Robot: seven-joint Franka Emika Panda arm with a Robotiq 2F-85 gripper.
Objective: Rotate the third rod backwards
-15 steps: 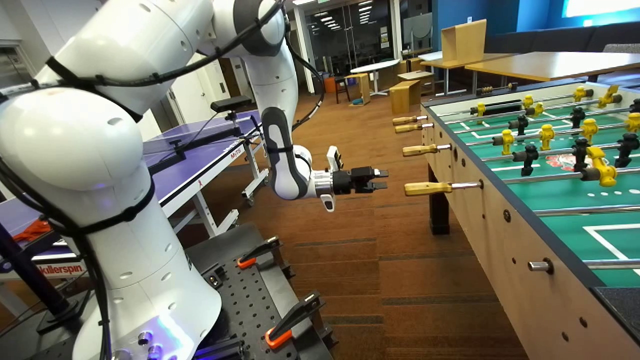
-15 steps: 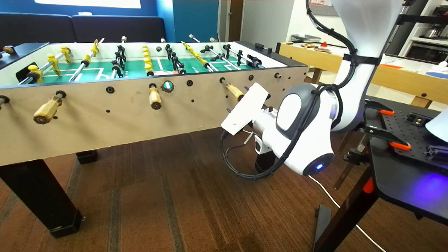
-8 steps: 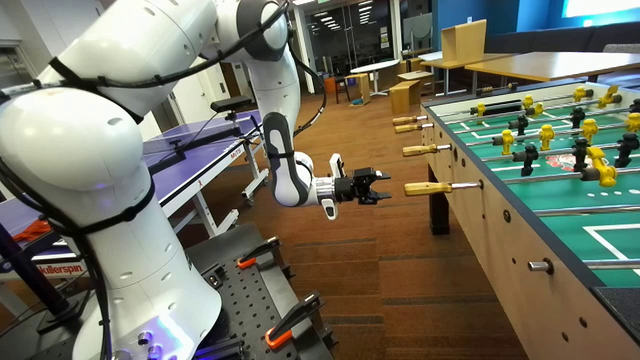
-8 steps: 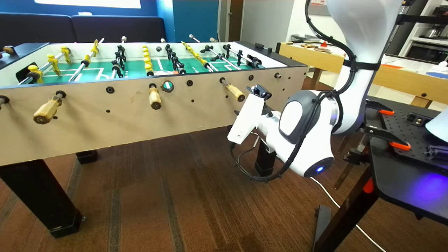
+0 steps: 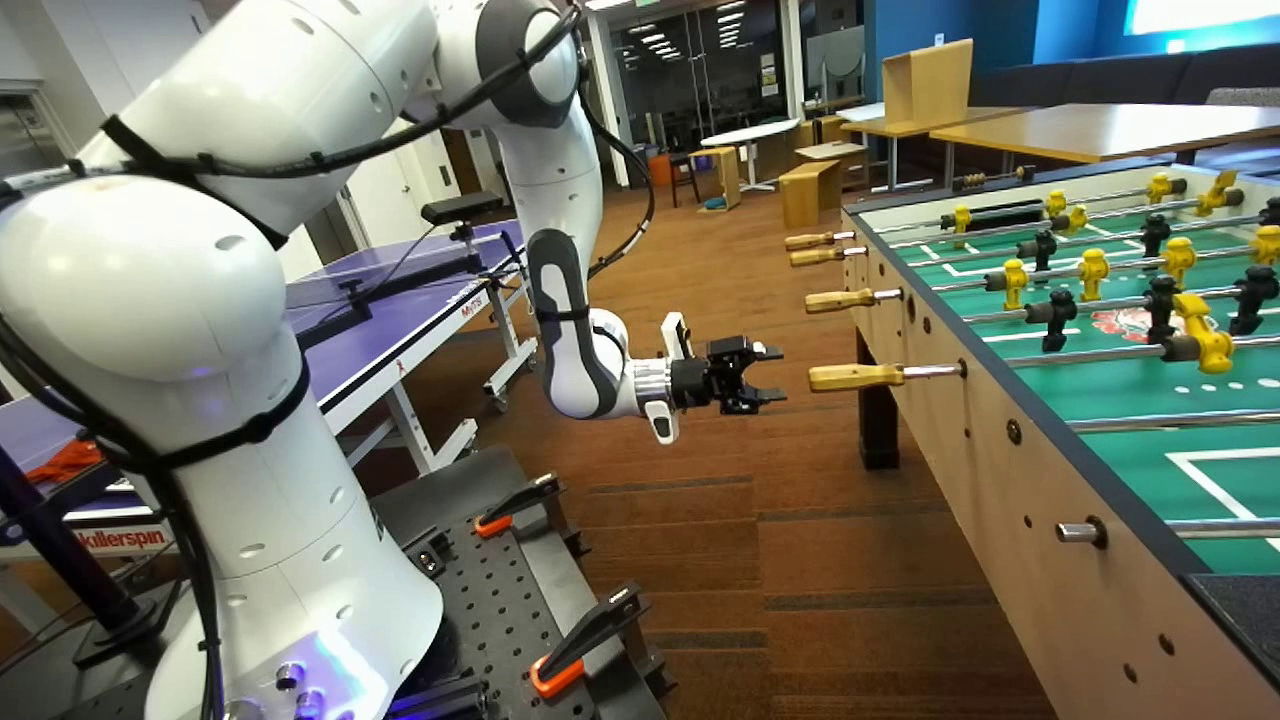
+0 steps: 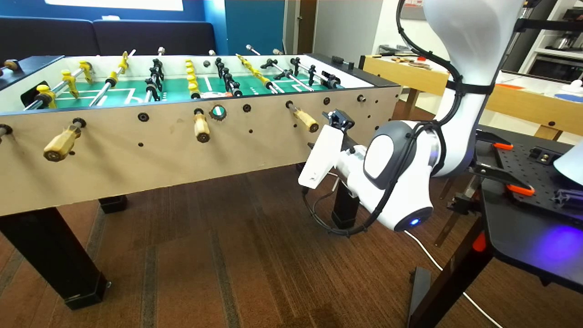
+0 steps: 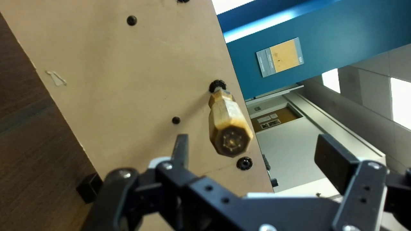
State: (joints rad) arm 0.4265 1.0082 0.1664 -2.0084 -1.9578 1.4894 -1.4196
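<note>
The third rod (image 5: 932, 371) is thin metal with a tan wooden handle (image 5: 853, 377) that sticks out from the foosball table's side panel (image 5: 1000, 470). The handle shows in both exterior views (image 6: 304, 120). In the wrist view the handle (image 7: 228, 123) is seen nearly end-on, with its dark end facing the camera. My gripper (image 5: 770, 375) is open and empty. It stands a short way off the handle's end, at about its height, without touching. In the wrist view the handle appears between the gripper's fingers (image 7: 255, 152), nearer the left finger, beyond the fingertips.
Other tan handles, such as the nearest neighbour (image 5: 838, 301), stick out farther along the panel. A bare rod end (image 5: 1078, 532) protrudes on the opposite side. A purple ping-pong table (image 5: 390, 310) stands behind the arm. Clamps (image 5: 600, 630) sit on the robot's black bench (image 5: 500, 600).
The wrist has turned and sunk slightly, and the gripper has moved a little toward the handle. The fingers are as far apart as a second ago. The rod has not moved.
</note>
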